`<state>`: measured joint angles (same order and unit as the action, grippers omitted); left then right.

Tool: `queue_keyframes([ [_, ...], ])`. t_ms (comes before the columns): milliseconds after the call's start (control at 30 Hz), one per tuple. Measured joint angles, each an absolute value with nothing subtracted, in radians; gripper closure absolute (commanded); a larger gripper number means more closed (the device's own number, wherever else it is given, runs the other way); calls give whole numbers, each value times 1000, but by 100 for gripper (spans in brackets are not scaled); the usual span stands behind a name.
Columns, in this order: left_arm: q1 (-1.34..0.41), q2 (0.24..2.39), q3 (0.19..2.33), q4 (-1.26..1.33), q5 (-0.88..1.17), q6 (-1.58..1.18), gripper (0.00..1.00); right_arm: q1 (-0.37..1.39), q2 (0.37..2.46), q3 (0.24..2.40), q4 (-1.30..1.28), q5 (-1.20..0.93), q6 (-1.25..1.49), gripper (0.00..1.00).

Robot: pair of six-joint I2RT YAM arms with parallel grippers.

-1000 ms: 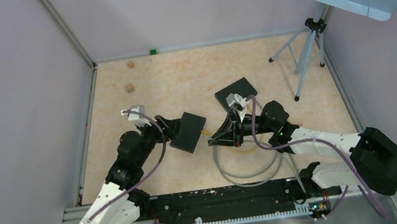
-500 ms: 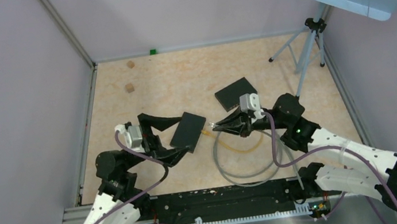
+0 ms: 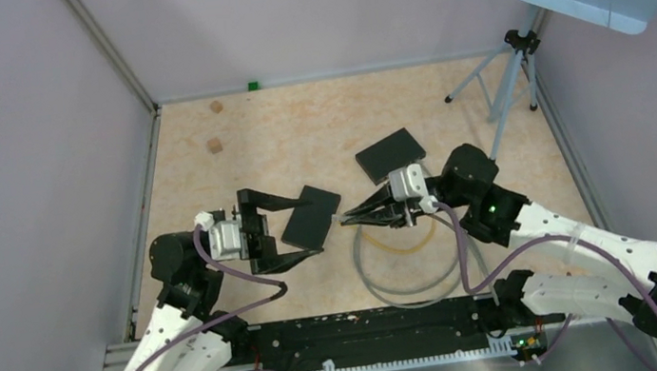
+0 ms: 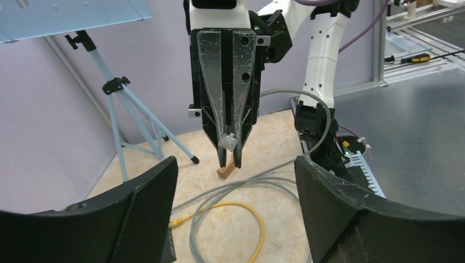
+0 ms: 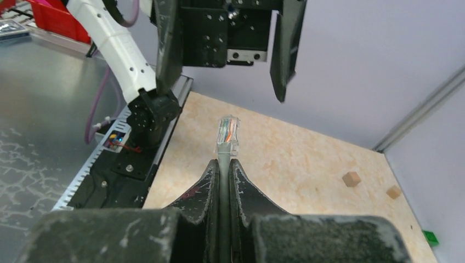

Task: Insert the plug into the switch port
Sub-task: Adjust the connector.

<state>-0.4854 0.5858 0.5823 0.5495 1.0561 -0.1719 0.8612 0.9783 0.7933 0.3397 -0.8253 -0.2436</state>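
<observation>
The switch (image 3: 318, 208) is a flat black box lying on the table, with a yellow cable (image 3: 400, 245) in one port. My left gripper (image 3: 309, 224) stands open, its fingers high above the switch and not touching it. In the left wrist view only a corner of the switch (image 4: 171, 249) shows beside the left finger (image 4: 148, 213). My right gripper (image 3: 358, 218) is shut on the grey cable just behind the clear plug (image 5: 228, 131). The plug (image 3: 342, 222) points left, toward the open left gripper. The left wrist view faces the plug (image 4: 228, 141) head-on.
A second flat black box (image 3: 390, 153) lies behind the right gripper. Grey cable loops (image 3: 404, 281) run across the floor near the arm bases. A tripod (image 3: 505, 95) stands at the back right. Two wooden blocks (image 3: 215, 146) (image 3: 217, 107) and a green piece (image 3: 252, 85) sit at the back left.
The left arm has risen and turned, so its open fingers now stand high above the switch. The right gripper has swung the plug up to point level at the open left gripper.
</observation>
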Motion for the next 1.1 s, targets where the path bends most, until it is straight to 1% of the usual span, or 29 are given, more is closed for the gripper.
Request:
queue_keyframes([
  [133, -488, 615, 598, 546, 1095, -162, 23, 901, 1002, 810, 321, -826, -259, 100],
  [267, -493, 622, 611, 543, 1116, -158, 31, 916, 1014, 821, 317, -825, -260, 100],
  [567, -507, 656, 641, 538, 1163, -158, 44, 927, 1055, 836, 337, -813, -240, 100],
  [633, -510, 664, 642, 532, 1168, -158, 45, 930, 1064, 844, 344, -809, -237, 100],
  [800, -514, 677, 646, 511, 1170, -153, 54, 937, 1070, 854, 367, -804, -231, 100],
  [967, -516, 678, 656, 505, 1170, -148, 57, 950, 1077, 861, 371, -804, -227, 100],
  [1100, -517, 679, 657, 502, 1166, -144, 65, 956, 1079, 867, 369, -804, -225, 100],
])
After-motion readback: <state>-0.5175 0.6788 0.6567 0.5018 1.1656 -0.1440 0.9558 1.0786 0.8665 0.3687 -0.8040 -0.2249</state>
